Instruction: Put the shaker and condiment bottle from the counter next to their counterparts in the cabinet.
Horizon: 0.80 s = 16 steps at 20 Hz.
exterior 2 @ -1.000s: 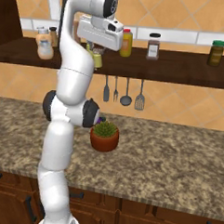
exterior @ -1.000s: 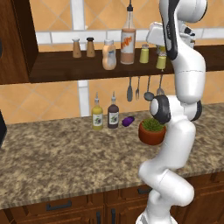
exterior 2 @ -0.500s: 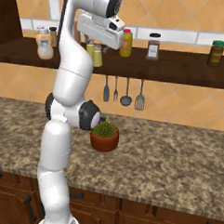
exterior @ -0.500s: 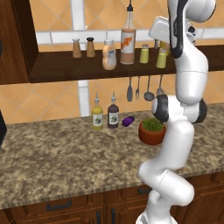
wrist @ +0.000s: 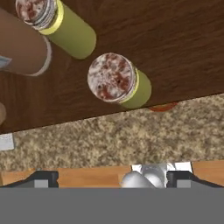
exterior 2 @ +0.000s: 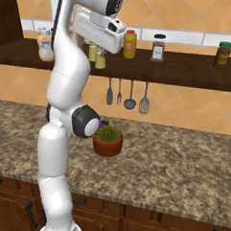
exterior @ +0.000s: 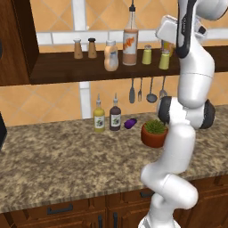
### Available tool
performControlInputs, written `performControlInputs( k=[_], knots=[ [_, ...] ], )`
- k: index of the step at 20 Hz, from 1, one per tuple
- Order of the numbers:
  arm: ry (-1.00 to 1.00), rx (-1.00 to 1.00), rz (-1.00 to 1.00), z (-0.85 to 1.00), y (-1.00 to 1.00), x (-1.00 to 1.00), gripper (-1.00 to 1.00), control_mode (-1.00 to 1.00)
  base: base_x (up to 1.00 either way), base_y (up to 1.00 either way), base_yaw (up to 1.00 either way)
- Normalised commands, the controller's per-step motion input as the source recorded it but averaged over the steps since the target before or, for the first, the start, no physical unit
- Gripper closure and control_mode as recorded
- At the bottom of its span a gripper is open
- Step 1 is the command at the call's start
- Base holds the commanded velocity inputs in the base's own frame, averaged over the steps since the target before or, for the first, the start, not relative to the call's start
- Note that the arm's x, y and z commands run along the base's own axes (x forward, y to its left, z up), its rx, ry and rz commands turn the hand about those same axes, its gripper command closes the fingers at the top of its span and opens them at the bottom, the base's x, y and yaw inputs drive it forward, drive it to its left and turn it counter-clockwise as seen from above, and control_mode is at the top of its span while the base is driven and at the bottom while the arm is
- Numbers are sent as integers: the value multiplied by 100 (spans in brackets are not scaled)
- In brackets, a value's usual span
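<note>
Standing free on the cabinet [exterior: 89, 67] shelf, the shaker [wrist: 119, 81] sits below the spread-wide gripper [wrist: 111, 177].

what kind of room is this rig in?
A rendered home kitchen, by the look of it: a speckled stone counter over wooden cabinet doors, hanging cooking utensils against an orange tiled wall, and a dark shelf holding bottles and shakers.

The cabinet [exterior: 67, 67] shelf carries two shakers [exterior: 164, 60], bottles and jars; the counter [exterior: 58, 164] holds a potted plant [exterior: 154, 133].
</note>
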Motion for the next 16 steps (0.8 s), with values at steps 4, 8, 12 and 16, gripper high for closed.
performControlInputs(
  k=[4, 8, 12, 16],
  knots=[
    [8, -16, 0, -80, 26, -100, -100, -100, 0, 0, 0],
    [2, -8, 0, -65, 16, -100, -100, -100, 0, 0, 0],
    [0, -1, 0, -48, 4, -100, -100, -100, 0, 0, 0],
    [-3, 0, 0, -37, 0, -100, -100, -100, 0, 0, 0]
  ],
)
